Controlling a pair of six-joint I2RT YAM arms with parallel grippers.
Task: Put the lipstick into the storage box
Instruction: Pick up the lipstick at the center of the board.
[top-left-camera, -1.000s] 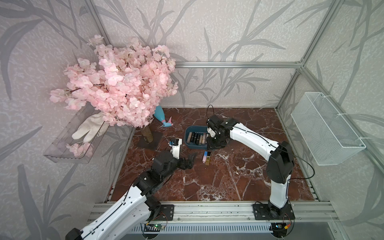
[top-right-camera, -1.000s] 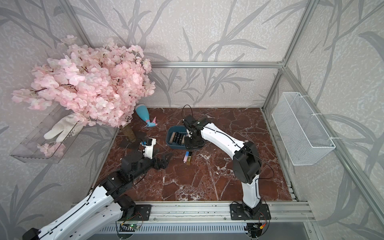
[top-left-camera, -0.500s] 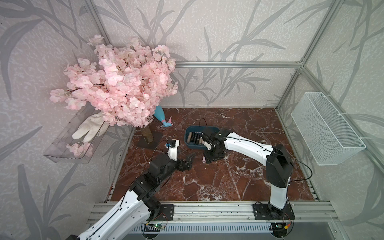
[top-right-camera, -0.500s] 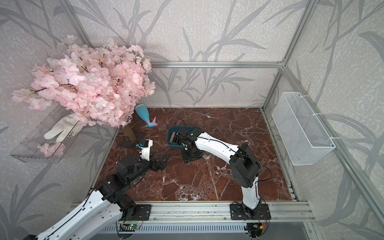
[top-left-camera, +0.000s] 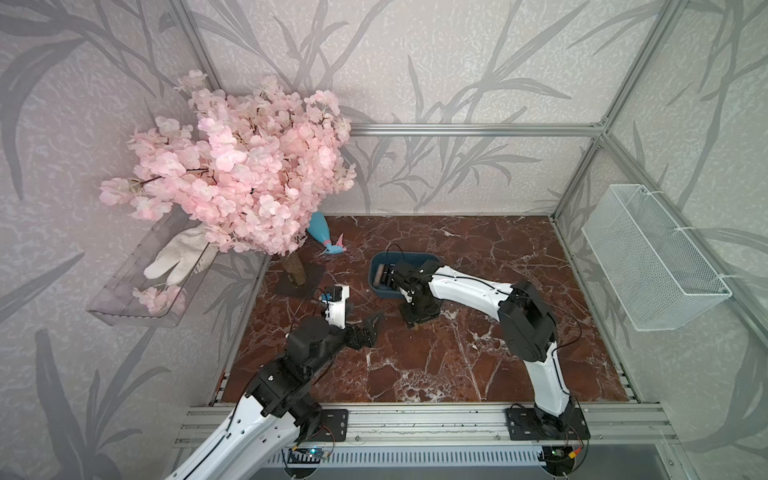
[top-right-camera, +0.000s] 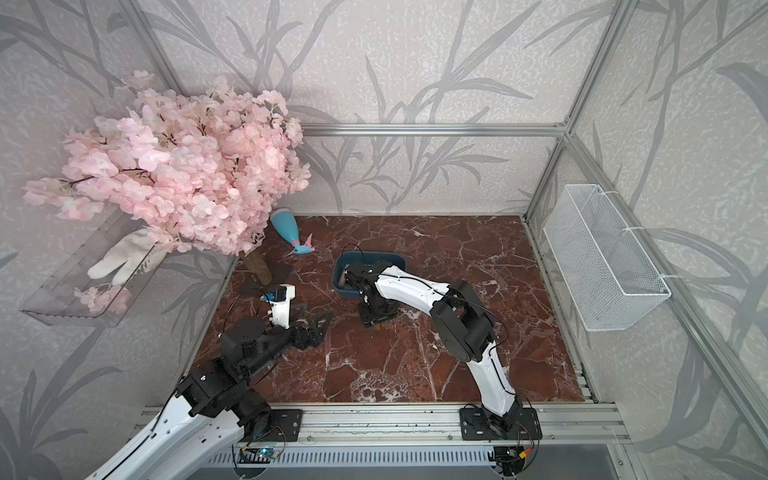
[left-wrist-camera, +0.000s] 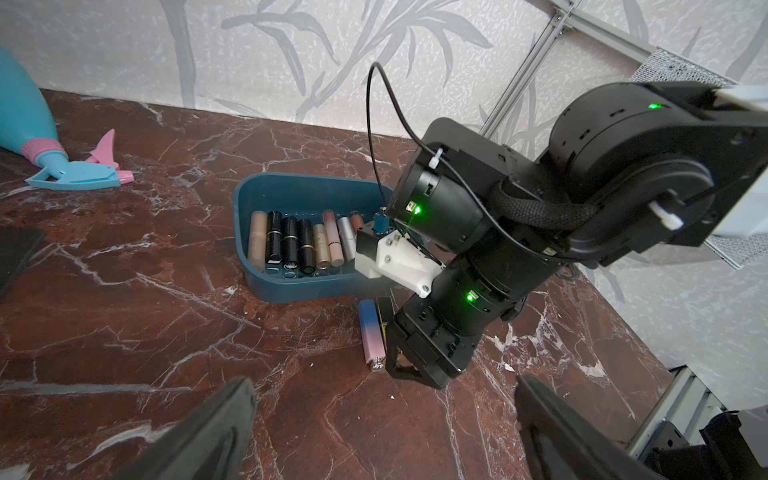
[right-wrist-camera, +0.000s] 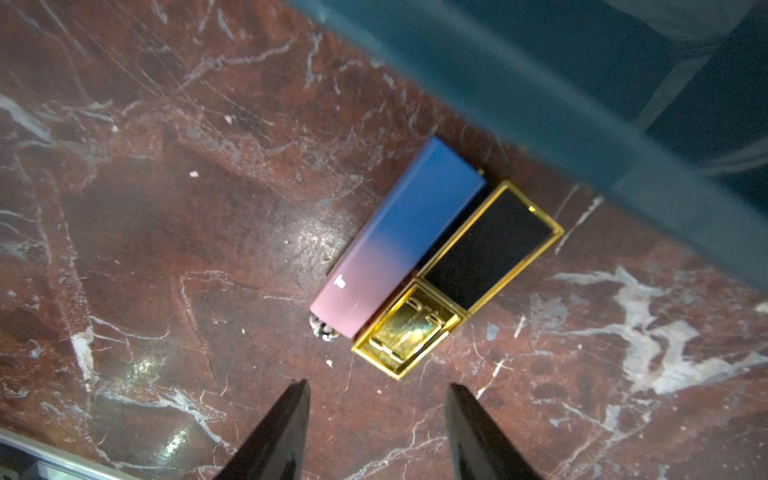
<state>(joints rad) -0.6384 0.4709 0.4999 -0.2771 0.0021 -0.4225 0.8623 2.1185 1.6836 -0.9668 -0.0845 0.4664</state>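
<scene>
R gripper (right-wrist-camera: 378, 384), above the storage box (left-wrist-camera: 291, 289) a sec ago, is now low in front of it, jaws apart, nothing held. Blue-pink lipstick (right-wrist-camera: 395, 241) & black-gold lipstick (right-wrist-camera: 469, 274) lie touching on the marble (right-wrist-camera: 166, 208), mid-frame, just outside the box wall. L gripper (left-wrist-camera: 384, 382), bottom of frame, is wide open & empty.

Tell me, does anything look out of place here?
Yes. The spray bottle lies on its side near the back wall, and a blue-pink lipstick and a black-gold lipstick lie on the table beside the storage box, not in it.
</scene>
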